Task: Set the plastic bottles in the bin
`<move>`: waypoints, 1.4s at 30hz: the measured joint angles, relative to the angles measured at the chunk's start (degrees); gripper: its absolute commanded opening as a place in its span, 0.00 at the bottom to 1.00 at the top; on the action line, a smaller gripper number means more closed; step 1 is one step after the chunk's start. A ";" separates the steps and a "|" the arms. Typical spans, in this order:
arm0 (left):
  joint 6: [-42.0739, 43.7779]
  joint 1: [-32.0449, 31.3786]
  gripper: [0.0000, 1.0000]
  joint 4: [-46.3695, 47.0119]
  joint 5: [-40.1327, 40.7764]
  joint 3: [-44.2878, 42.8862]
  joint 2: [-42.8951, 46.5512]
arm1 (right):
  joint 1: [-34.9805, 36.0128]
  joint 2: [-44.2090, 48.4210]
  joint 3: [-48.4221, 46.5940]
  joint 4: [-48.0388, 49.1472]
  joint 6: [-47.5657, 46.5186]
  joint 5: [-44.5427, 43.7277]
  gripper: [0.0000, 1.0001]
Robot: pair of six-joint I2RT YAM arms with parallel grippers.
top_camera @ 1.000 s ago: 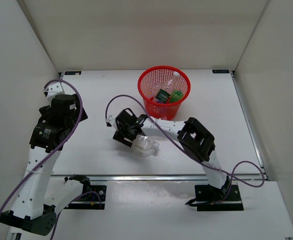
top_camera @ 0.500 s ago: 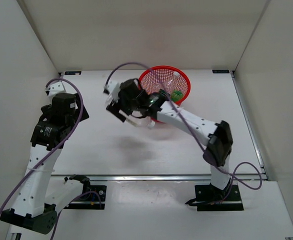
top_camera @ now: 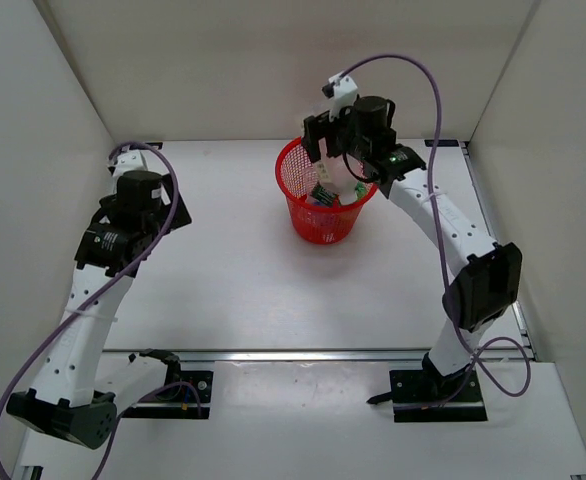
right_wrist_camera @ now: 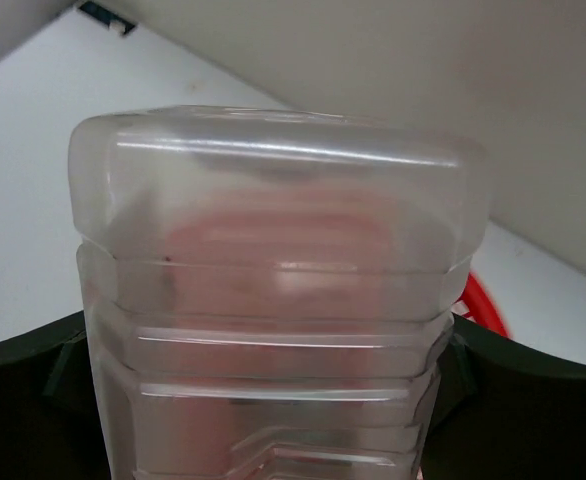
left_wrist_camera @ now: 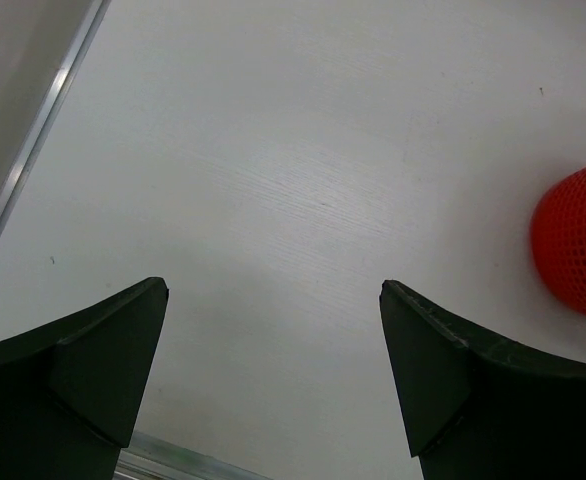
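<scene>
As bottle [right_wrist_camera: 273,300] hangs above bin [top_camera: 323,220], gripped

Top external view high above the near edge, looking down over white worktop [top_camera: 233,290], left wrist view well above the table, facing bare worktop, red mesh bin [left_wrist_camera: 578,240] at its right edge, shared with overhead, right wrist view tight against clear squarish bottle [right_wrist_camera: 273,290], bin rim behind.

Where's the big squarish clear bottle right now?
The squarish bottle is held in the right gripper over the bin, at the far side of the table in the top view; it fills the right wrist view.
</scene>
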State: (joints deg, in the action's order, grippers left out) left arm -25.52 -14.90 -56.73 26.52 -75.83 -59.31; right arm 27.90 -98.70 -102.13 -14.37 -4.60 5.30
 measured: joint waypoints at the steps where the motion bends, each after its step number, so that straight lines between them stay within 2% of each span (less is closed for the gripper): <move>1: 0.00 -0.07 0.99 0.35 -0.22 0.00 -0.44 | -0.24 -0.35 2.05 0.87 0.42 0.70 0.79; 3: 0.00 -0.13 0.99 0.66 -0.74 0.00 -1.25 | -0.92 -1.22 5.42 1.99 1.42 2.32 0.97; 4: 0.00 -0.13 0.99 1.01 -0.96 0.00 -1.53 | -1.09 -1.60 6.38 2.03 1.86 3.10 0.99; 17: 0.24 -2.60 0.99 4.02 -3.87 -0.09 -5.88 | -1.95 -0.28 5.57 4.00 2.29 5.95 0.99; 22: 0.46 -2.97 0.99 5.07 -5.01 -0.09 -6.27 | -1.95 5.11 6.88 3.67 1.81 5.46 0.95; 23: 0.55 -2.97 0.99 5.22 -5.20 -0.09 -6.27 | -1.95 6.51 7.39 3.52 1.79 5.16 0.99; 28: 1.07 -2.84 0.99 5.25 -7.34 -1.46 -7.04 | -3.54 14.78 9.31 -1.92 5.90 1.77 0.99; 34: 1.20 -1.44 0.99 4.04 -9.97 -2.95 -10.67 | -19.96 24.90 16.33 -18.29 17.44 -1.29 0.99; 40: 1.09 1.38 0.99 2.56 -11.06 -2.95 -14.14 | -38.64 34.10 34.97 -33.14 20.90 -1.81 0.99; 42: 1.09 2.49 0.99 2.49 -12.26 -2.86 -14.29 | -41.75 37.51 38.29 -37.70 20.90 -4.74 0.99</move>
State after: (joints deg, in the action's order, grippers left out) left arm -24.43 -12.40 -54.24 14.26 -78.70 -73.60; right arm -13.85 -61.19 -63.83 -52.07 16.29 0.56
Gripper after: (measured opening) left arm 0.987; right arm 0.992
